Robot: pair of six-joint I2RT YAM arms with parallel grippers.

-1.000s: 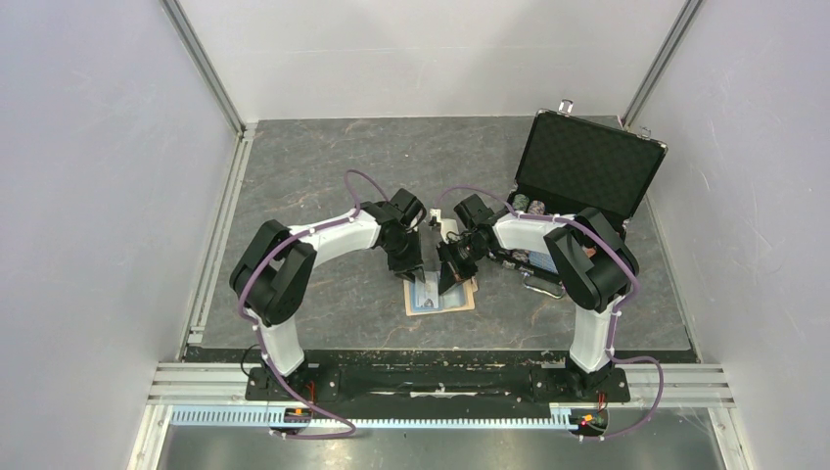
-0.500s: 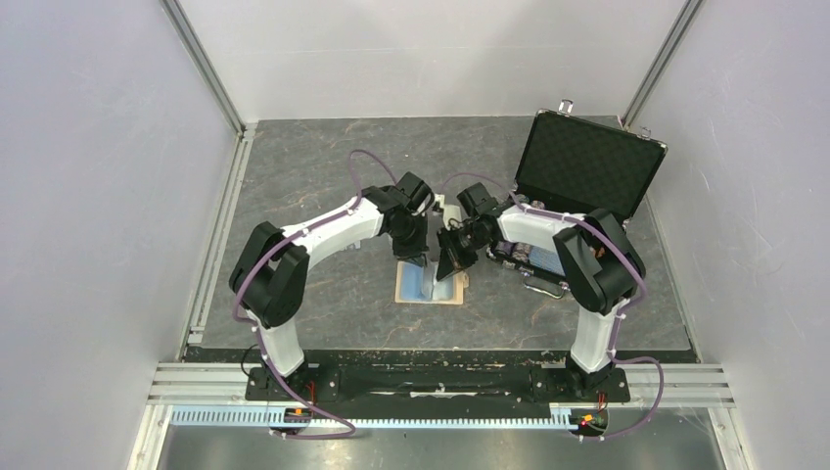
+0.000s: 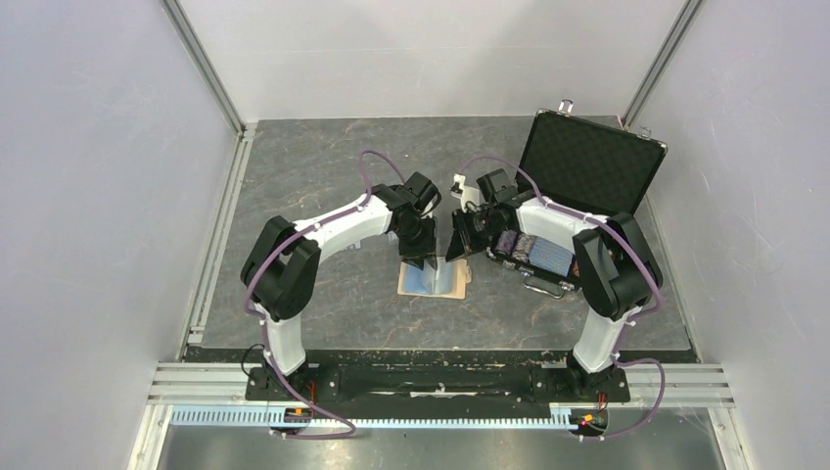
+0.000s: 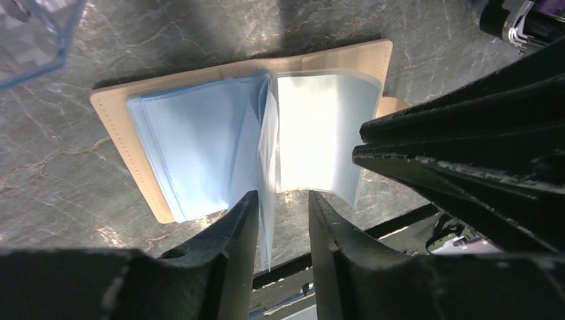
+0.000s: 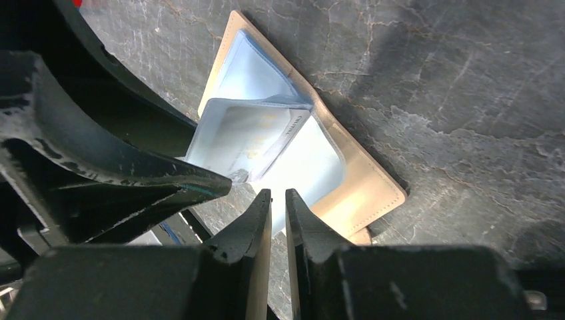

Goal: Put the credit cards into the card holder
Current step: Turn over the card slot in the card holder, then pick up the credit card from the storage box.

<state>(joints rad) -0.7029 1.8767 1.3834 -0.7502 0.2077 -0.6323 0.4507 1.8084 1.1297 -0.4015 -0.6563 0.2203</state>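
Counted: two pincers, one card holder [image 4: 117, 131], one card [image 5: 244, 137] that I could see, one black case [image 3: 588, 161]. The holder lay open and flat on the grey marbled table [image 3: 323, 166] right under both my pincers, well left of the case. It was tan and leather-like with a stitched edge, rectangular with rounded corners. Inside were several thin light blue plastic sleeves [image 4: 200, 147], glossy, one leaf standing up. The card was pale, with small print, and sat inside a raised sleeve; I couldn't find a second card. My left pincer [image 4: 282, 200] was spread, with the upright leaf hanging in the gap. My right pincer [image 5: 278, 197] was only a narrow slit apart, with nothing visible in it. The case stood lid-up with a foam lining and rows of poker chips [image 3: 533, 251] in its tray.
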